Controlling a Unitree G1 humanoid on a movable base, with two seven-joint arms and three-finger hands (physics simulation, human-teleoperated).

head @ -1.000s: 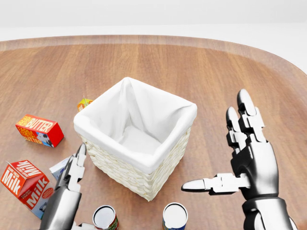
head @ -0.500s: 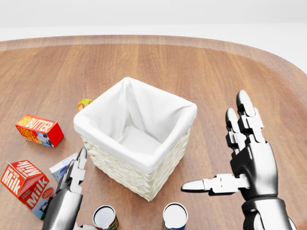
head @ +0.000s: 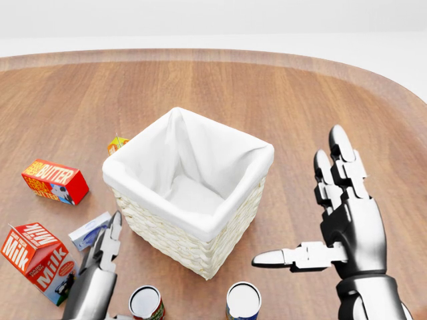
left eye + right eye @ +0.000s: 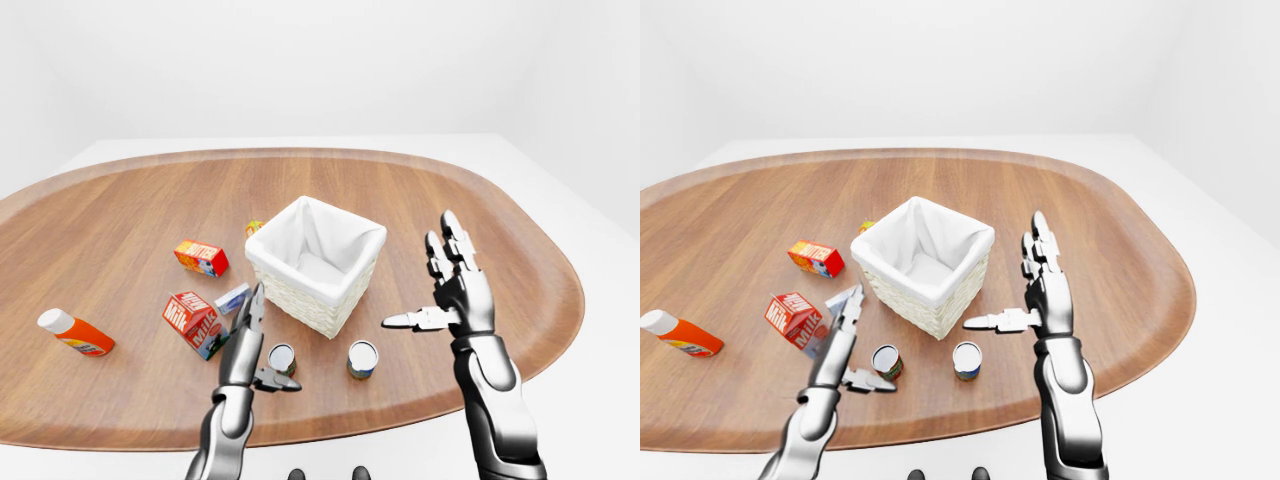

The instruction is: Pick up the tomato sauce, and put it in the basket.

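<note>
Wood table (image 3: 300, 100) in a white room. Bears a lined basket (image 3: 160, 203) mid-view, with two cans below it at the bottom edge of the head view. Reads the red-labelled can (image 3: 147, 303) as the tomato sauce (a judgement from the label colour, lettering too small to tell); upright, just below-left of the basket, apart from the blue can (image 3: 242, 301).

Left hand (image 4: 244, 350): open, fingers straight, thumb reaching toward the red can, nothing gripped. Has dropped slightly in the head view over the last second, uncovering more of the small carton by the milk (image 3: 37, 257). Suggests lining up on the sauce, grasp not yet begun.

Right hand (image 3: 347, 227): spread, empty, unmoved, right of the basket.

Next, probably: lower further, close round the can, lift over the rim.
</note>
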